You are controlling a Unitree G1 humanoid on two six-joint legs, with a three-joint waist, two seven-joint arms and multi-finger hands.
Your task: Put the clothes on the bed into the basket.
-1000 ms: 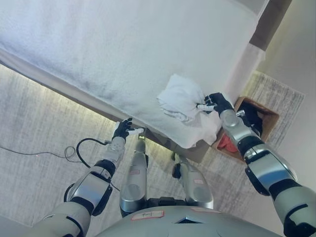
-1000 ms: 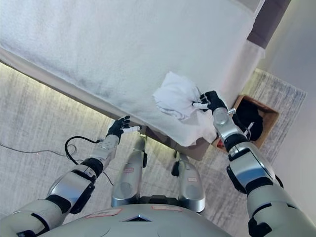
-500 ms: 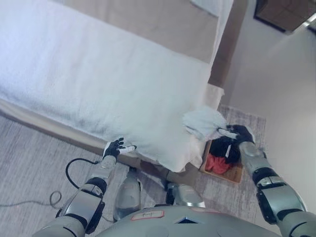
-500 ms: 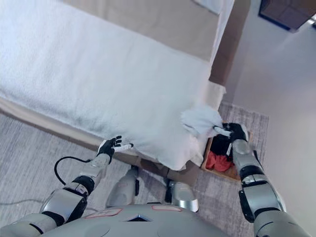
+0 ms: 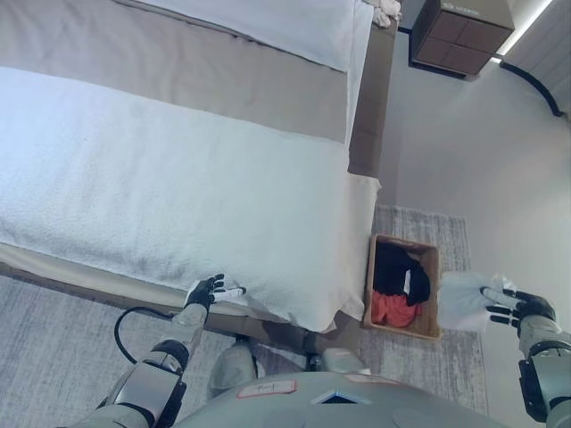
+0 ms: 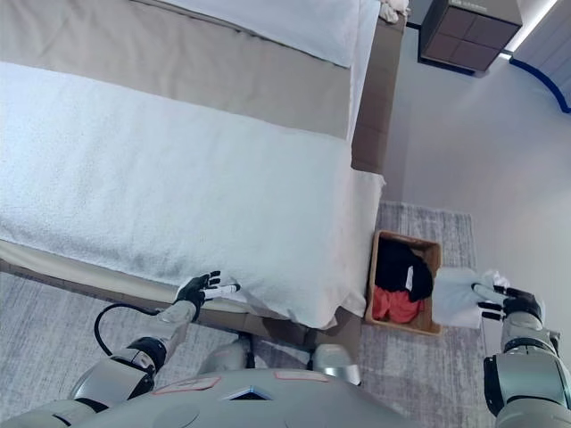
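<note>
A white garment [image 5: 463,300] hangs from my right hand [image 5: 516,306], whose fingers pinch its right edge. It hangs above the rug just right of the wooden basket [image 5: 430,260]. The basket stands on the floor by the bed's corner and holds a black garment [image 5: 399,267] and a red one [image 5: 388,308]. My left hand [image 5: 208,290] is open, with fingers spread, at the near edge of the bed [image 5: 178,187]. The bed's white cover shows no other clothes.
A dark wooden nightstand [image 5: 460,36] stands at the top right by the bed's head. A grey patterned rug [image 5: 424,366] lies under the basket. A pale floor [image 5: 508,160] runs along the right. A small white cloth [image 5: 385,11] lies at the bed's head.
The camera has turned, so the whole scene has shifted. My right hand has carried the white garment off the bed's corner, to the right and past the basket. The left hand stays at the bed's edge.
</note>
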